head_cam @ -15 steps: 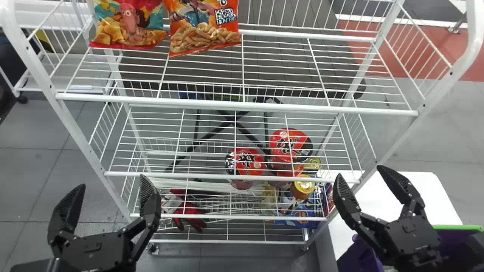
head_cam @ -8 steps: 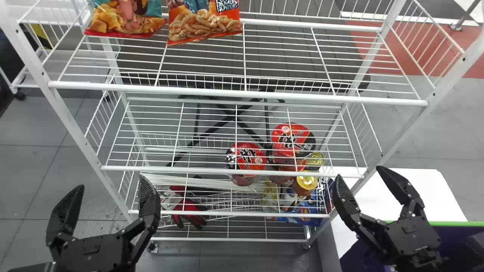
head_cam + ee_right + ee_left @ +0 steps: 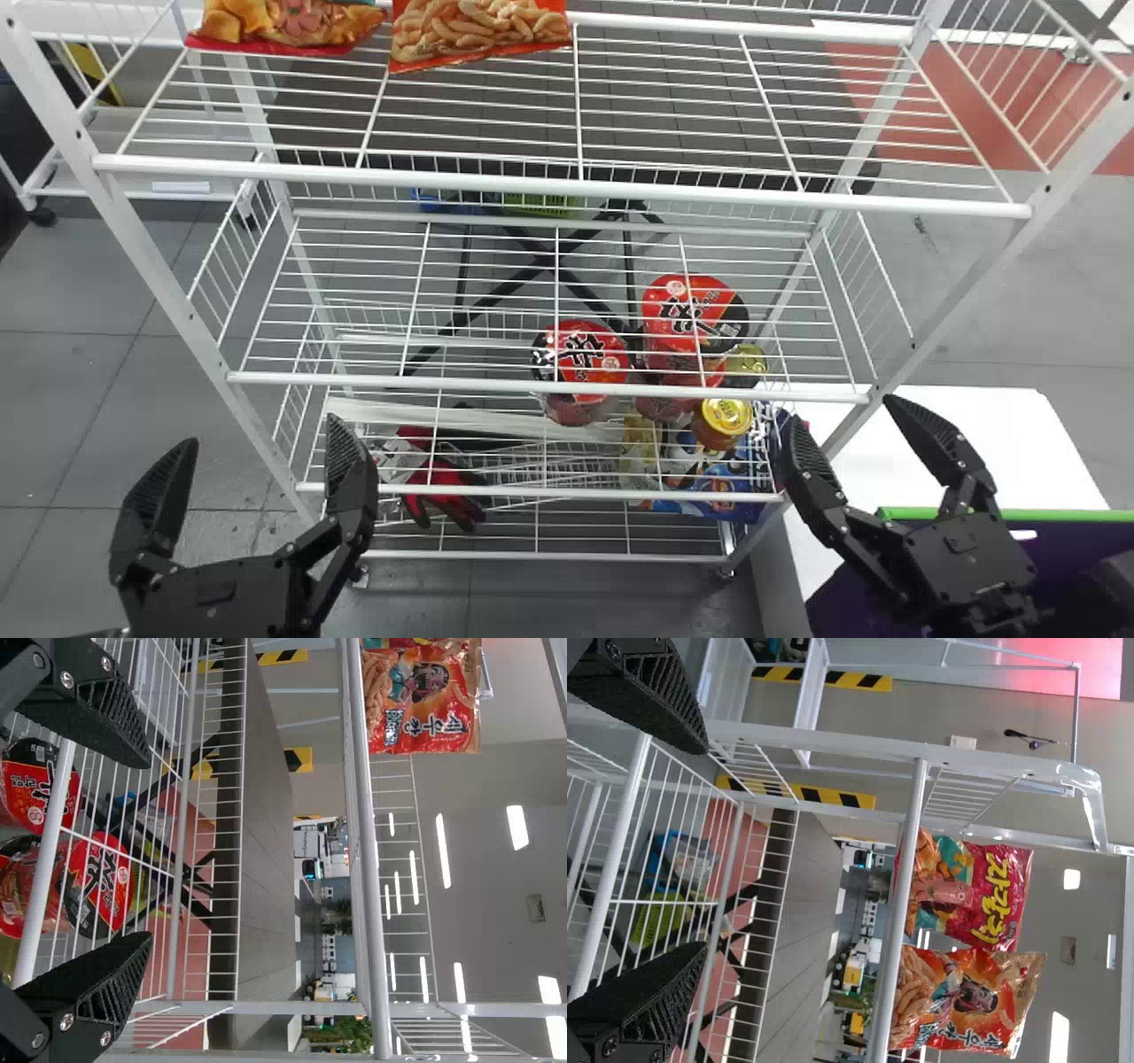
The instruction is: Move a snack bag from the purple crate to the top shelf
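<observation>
Two snack bags stand side by side on the top shelf (image 3: 620, 189), toward its left end, puffed out and printed all over. The pink-red bag (image 3: 992, 895), on the left, carries a teal patch, golden snack pieces toward its bottom, a pink cartoon creature and bold yellow lettering near the top. The orange-red bag (image 3: 970, 1001), just beside it on the right, shows pale curled snack sticks low down, a dark-haired figure in the middle, white lettering and a gold-toned upper end; its lower edge sits a little askew in the head view.

The purple crate (image 3: 1076, 516), edged in bright green, is at the lower right, by the white counter (image 3: 1028, 443). Its inside is mostly hidden, so I cannot tell what it holds.

The left hand (image 3: 260, 430) is in front of the rack's left side, spread wide. The right hand (image 3: 842, 409) is near the crate, also wide apart.
</observation>
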Motion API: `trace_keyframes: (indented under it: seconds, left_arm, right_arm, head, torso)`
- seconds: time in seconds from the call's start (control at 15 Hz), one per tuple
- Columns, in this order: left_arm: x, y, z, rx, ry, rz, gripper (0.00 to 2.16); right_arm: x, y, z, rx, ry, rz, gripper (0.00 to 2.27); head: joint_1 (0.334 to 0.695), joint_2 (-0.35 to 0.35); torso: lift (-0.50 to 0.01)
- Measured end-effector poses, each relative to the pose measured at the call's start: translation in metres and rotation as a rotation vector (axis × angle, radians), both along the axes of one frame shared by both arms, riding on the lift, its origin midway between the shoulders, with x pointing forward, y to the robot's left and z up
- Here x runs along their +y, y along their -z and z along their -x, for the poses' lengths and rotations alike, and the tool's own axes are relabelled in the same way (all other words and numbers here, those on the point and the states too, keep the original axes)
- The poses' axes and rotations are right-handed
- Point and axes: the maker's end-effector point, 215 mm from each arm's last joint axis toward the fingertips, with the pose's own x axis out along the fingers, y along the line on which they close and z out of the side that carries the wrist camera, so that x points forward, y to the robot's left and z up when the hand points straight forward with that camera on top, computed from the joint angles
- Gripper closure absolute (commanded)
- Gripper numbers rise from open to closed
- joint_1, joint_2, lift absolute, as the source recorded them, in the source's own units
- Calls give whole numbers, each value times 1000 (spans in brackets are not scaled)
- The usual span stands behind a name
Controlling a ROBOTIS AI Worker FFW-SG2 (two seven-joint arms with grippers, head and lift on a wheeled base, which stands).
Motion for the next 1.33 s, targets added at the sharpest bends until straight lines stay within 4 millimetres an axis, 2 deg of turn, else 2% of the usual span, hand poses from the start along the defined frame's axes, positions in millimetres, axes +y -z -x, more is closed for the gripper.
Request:
trace_keyframes:
  seconds: [1.33]
  left_arm:
    - [2,1,1,-16,0,8,-1]
  right_arm:
    - [1,2,0,1,3,-8,137]
  head:
    - [695,-81]
  torso:
    - [-357]
